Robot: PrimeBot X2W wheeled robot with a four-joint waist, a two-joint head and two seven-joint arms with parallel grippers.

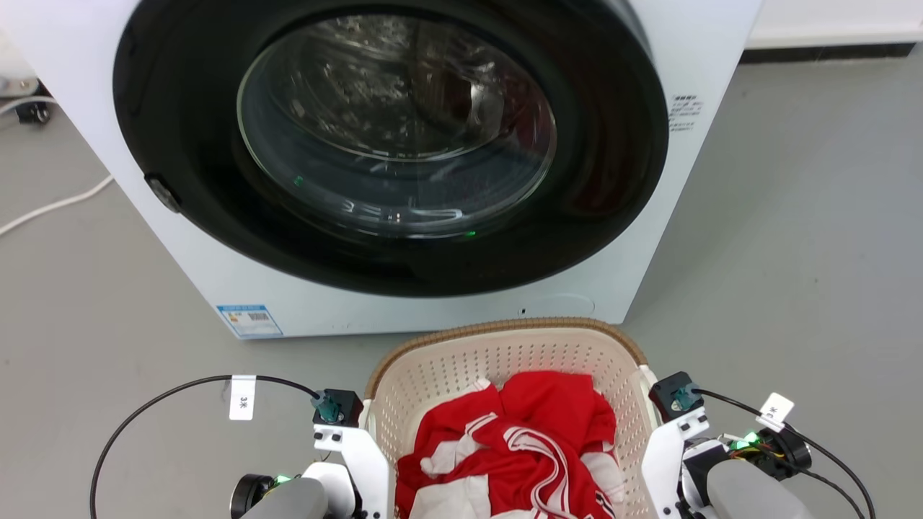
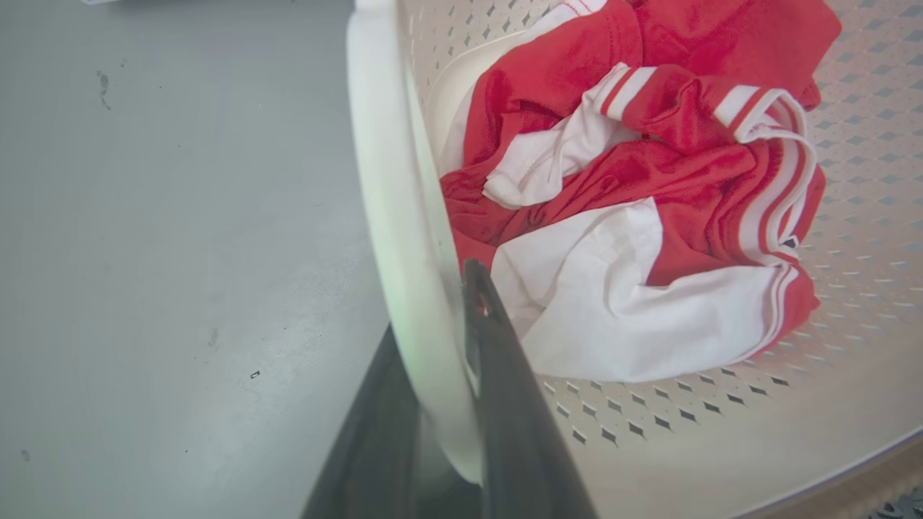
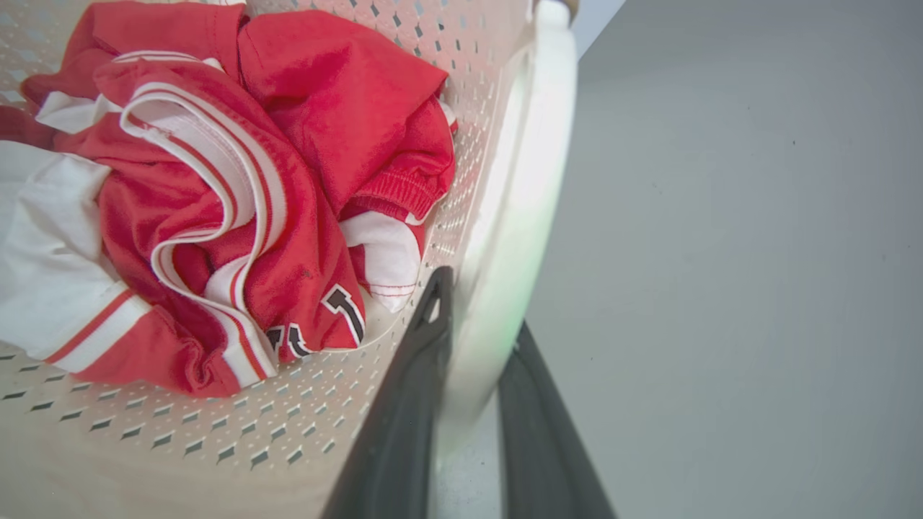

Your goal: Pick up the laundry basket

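**Both tools on the basket handles, looks set for the lift**

Going left to right. Our left tool straddles the left handle of the basket, with one dark finger inside the wall and one outside. The fingers look pinched onto the white plastic, with no gap we can spot. That makes sense: the loop is the stiff, thin bit a two-finger tool can bite, and we reckon the perforated wall would just flex.

In the middle sits a crumpled pile of red and white clothes, heaped roughly central. That should keep the load from tipping to one side, we think. The basket is right in front of the closed washer, between our two arms, with its far rim near the washer's foot. We can't tell whether it's resting on the floor or a touch off it.

The right side is a mirror image. The right tool sits astride the right handle, fingers closed on it the same way. Gripping both sides at once is presumably so it comes up level.

Orientation: upright, mouth facing up, one side squared to the washer door. The handles line up across us, left to right. The long axis is harder to judge, since the near end runs off the bottom of the head view, so we won't call it.
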